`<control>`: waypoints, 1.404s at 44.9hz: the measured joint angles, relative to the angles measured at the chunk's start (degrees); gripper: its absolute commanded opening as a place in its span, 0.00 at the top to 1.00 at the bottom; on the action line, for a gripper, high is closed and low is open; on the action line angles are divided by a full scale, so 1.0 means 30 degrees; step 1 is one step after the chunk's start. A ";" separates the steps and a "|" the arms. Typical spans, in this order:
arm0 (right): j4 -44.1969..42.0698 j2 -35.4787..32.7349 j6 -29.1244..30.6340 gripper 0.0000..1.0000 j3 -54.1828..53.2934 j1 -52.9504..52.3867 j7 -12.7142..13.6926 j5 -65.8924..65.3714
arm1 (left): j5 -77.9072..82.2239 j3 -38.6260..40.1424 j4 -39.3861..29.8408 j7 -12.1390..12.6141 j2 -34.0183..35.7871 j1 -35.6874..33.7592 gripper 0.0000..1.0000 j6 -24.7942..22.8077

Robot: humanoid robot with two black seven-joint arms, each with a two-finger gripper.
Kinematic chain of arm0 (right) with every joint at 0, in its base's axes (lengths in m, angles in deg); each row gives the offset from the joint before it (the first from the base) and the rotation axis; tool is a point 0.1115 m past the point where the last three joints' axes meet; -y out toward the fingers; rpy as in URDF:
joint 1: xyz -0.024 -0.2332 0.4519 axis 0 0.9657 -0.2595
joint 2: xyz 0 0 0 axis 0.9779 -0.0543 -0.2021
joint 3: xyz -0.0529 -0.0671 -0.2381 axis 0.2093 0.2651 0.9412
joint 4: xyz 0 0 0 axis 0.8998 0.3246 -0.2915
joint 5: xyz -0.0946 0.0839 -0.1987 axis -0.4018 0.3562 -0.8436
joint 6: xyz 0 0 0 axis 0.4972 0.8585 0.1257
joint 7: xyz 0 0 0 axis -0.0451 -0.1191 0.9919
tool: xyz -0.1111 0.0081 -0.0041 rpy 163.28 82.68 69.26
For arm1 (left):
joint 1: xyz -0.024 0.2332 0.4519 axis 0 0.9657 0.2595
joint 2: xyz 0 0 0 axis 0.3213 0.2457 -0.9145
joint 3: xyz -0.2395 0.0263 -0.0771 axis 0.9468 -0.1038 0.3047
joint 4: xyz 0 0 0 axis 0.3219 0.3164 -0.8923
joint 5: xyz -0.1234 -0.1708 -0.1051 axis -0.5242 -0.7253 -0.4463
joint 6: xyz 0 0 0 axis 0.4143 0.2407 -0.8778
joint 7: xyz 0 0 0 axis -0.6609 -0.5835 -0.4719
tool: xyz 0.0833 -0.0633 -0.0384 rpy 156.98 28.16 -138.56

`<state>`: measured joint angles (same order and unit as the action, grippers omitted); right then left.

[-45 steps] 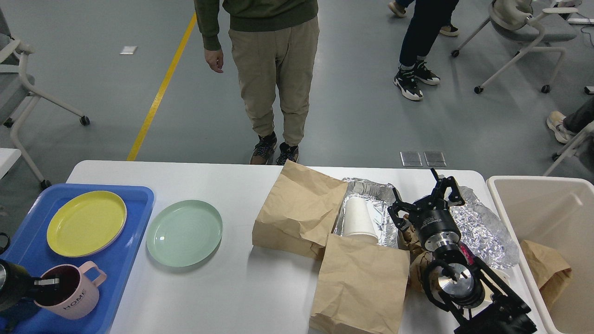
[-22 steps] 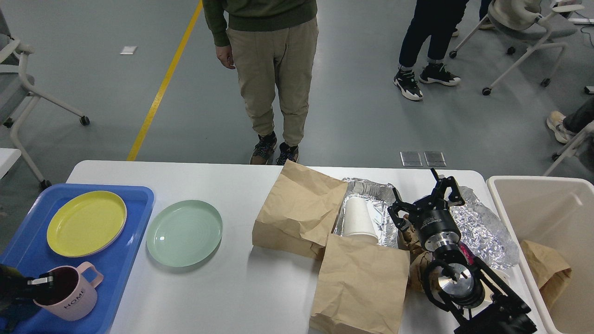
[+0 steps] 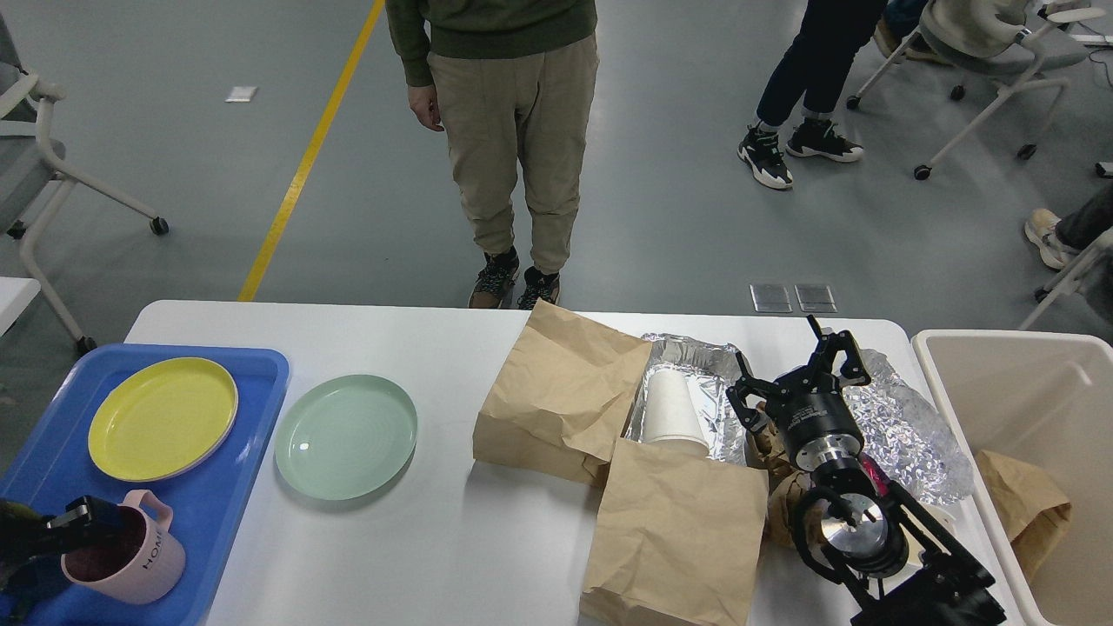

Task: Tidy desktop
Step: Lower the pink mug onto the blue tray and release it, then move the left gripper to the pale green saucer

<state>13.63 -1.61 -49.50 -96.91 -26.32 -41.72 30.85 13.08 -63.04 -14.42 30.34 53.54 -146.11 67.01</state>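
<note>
A: Spreading across the lower half of the view, the white counter (image 3: 435,539) carries everything; its far edge runs from 9 to 3 o'clock.

B: And the left claw (image 3: 65,522)?

A: Down at 8 o'clock, at the rim of the pink mug (image 3: 126,561) on the blue tray (image 3: 261,382). 1 finger (image 3: 83,513) lies over the mug's mouth. Whether it pinches the rim, I cannot tell; the rest is dark and cut off by the edge.

B: What else sits on that tray?

A: A yellow plate (image 3: 163,418), toward 12 o'clock from the mug. Just beside the tray at 3 o'clock, a green plate (image 3: 346,436) rests on the bare counter.

B: The right claw (image 3: 796,374)?

A: At 4 o'clock in the view, fingers spread apart, gripping nothing, over crumpled brown paper (image 3: 783,496) and the edge of a foil sheet (image 3: 904,435).

B: And the middle?

A: 2 brown paper bags: 1 bag (image 3: 561,400) lies flat near the centre, the other bag (image 3: 674,530) at 5 o'clock from it, overlapping. Between them and the right claw, a foil tray (image 3: 696,356) holds a white paper cup (image 3: 674,409) on its side.

B: The far right?

A: A beige bin (image 3: 1009,365) stands against the counter's 3 o'clock end, with a brown bag (image 3: 1022,500) inside.
</note>
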 measured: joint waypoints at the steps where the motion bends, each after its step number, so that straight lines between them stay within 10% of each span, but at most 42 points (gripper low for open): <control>1: 0.0000 0.0000 0.0000 0.00 0.0000 0.0000 0.0000 -0.0004 | -0.0003 0.0002 0.0000 0.0000 -0.0001 -0.0009 0.16 -0.0001; 20: 0.0000 0.0000 0.0000 0.00 0.0000 0.0000 0.0000 -0.0016 | -0.0058 -0.0452 -0.0466 0.0061 0.0213 -0.0797 0.16 -0.0586; 30: 0.0000 0.0000 0.0000 0.00 0.0000 0.0000 0.0000 0.0002 | -0.2176 -0.6666 -0.2861 -0.0040 -0.0676 -0.7699 0.16 -0.1498; 36: 0.0000 0.0000 0.0000 0.00 0.0000 -0.0001 0.0000 0.0004 | -0.3709 -1.0685 -0.4093 0.0020 -0.4155 -1.2757 0.16 -0.3338; 49: -0.0002 0.0000 0.0000 0.00 0.0000 -0.0002 0.0000 0.0000 | -0.4720 -1.0620 -0.4765 -0.0025 -1.1669 -1.8480 0.16 -1.0096; 63: -0.0002 0.0001 0.0000 0.00 0.0000 -0.0003 0.0000 0.0000 | -0.8535 -0.9840 -0.6862 -0.0028 -1.5538 -2.3566 0.15 -1.2263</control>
<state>13.62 -1.61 -49.50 -96.90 -26.32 -41.72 30.85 -12.53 -92.56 -35.00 30.25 6.92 -216.81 30.22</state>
